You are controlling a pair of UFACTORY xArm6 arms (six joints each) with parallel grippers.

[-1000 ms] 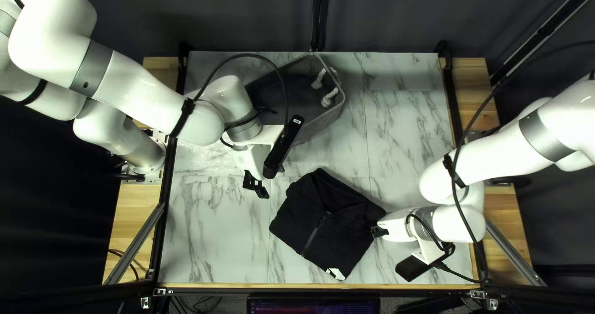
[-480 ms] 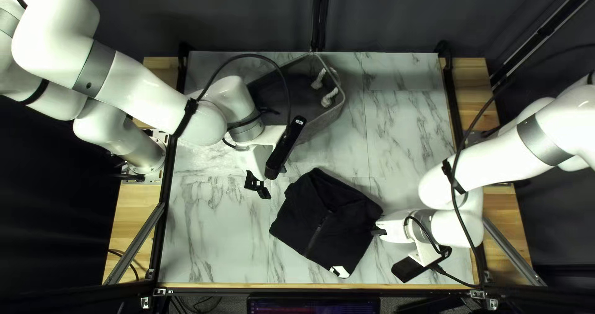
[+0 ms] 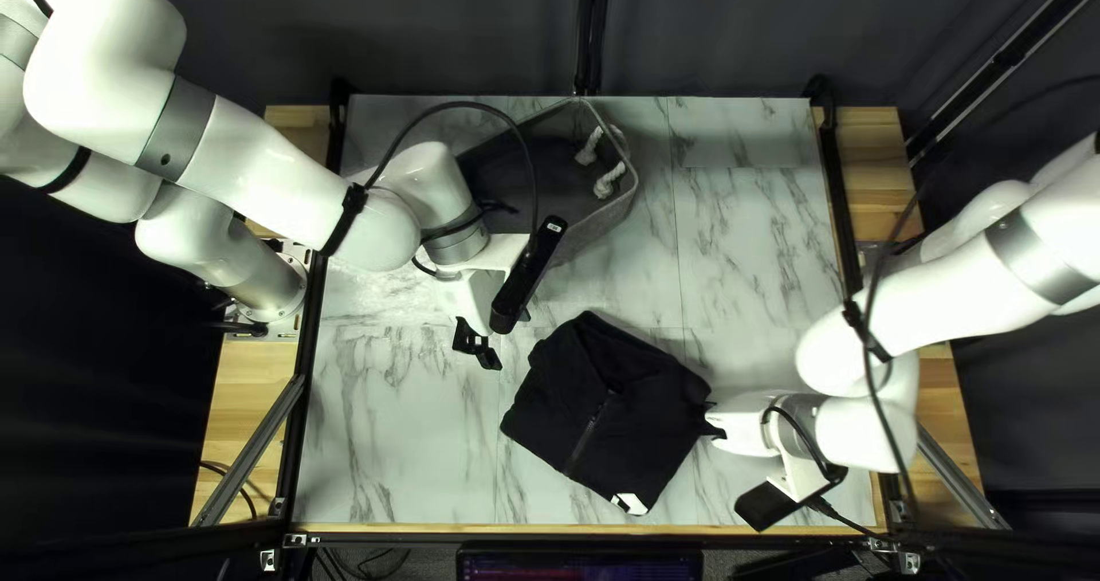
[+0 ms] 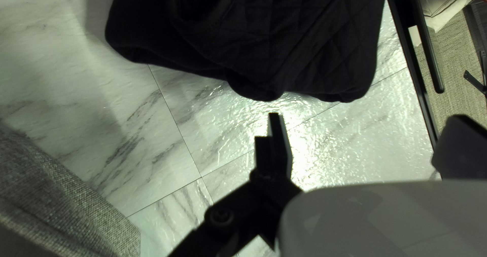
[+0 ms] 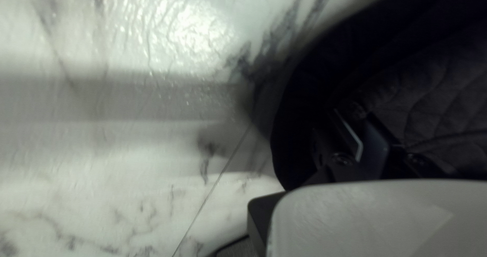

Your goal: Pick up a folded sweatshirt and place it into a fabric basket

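Top left view: folded black zip sweatshirt [image 3: 636,438] lies on the white marble-patterned table [image 3: 756,237]; grey fabric basket with rope handles [image 3: 590,232] stands between its 11 and 12 o'clock. Step in hand, as judged: getting a grip for the lift. White left arm [image 3: 269,186] reaches across beside the basket; its black gripper [image 3: 477,346] hangs at the sweatshirt's 10 o'clock, apart from it. White right arm [image 3: 922,306] is low, its gripper [image 3: 715,429] at the 3 o'clock edge, aimed toward 9. Left wrist view (12 = straight ahead): fingers spread, nothing held; sweatshirt at 12, basket wall near 8. Next move probably calls for this gripper to advance and take the near edge. Right wrist view, same clock: gripper is in against the dark quilted cloth, marble at 9 to 10. Cannot tell whether it is clamped on cloth or released; confirm before lifting, since a one-sided hold could unfold the garment.
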